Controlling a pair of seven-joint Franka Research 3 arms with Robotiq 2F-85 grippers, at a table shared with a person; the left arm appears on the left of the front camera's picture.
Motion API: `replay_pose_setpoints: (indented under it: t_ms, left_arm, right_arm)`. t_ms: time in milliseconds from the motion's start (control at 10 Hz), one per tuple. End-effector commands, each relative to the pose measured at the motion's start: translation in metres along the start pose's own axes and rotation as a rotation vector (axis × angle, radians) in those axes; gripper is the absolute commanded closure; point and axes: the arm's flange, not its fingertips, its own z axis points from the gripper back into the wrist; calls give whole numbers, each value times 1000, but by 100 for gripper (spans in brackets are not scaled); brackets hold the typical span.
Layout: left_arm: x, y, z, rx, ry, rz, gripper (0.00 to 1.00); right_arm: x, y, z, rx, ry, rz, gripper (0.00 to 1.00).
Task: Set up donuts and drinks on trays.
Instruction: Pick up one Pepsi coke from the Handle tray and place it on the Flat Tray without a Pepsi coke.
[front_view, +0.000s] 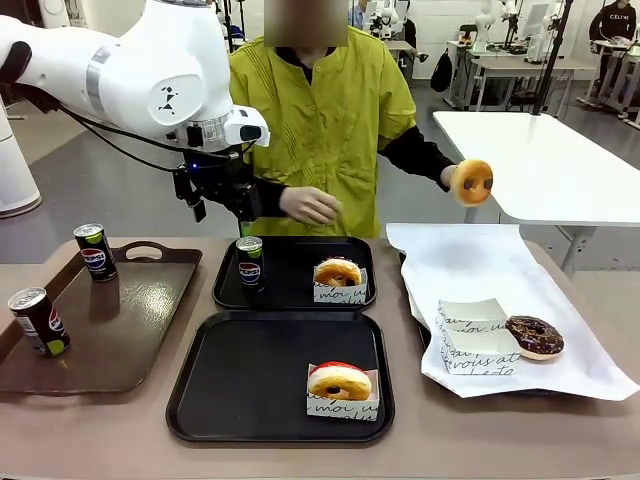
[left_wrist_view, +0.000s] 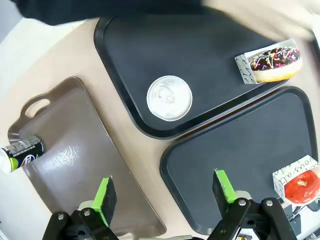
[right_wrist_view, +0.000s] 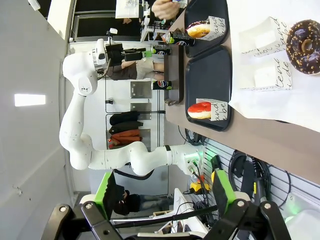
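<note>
Above the far tray (front_view: 290, 282), left gripper (front_view: 222, 192) hangs with jaws wide apart, nothing between them. A can (front_view: 249, 262) stands below it, at the tray's 9 o'clock. Sprinkled donut (front_view: 338, 272), boxed, at the tray's 3 o'clock. Near tray (front_view: 250, 380): red donut (front_view: 339, 381), boxed, at 4 o'clock. Brown tray (front_view: 130, 340), at 9 o'clock of both trays: two more cans (front_view: 95, 251). Person's hand (front_view: 447, 177) holds an orange donut (front_view: 471, 182), at 2 o'clock of the far tray. Right gripper (right_wrist_view: 162, 192): jaws apart, empty.
</note>
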Motion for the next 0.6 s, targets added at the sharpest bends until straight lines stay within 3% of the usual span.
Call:
replay_pose_setpoints:
  t_ms: [0,200,500]
  left_arm:
    - [-8,42,22,-15,3,100,0]
    - [-60,108,57,-44,0,260,0]
    - [-81,197,53,-105,27,403,0]
  right_arm:
    - [-1,0,-1,7,0,4,0]
    - [-1,0,-1,7,0,4,0]
    - [-1,0,-1,7,0,4,0]
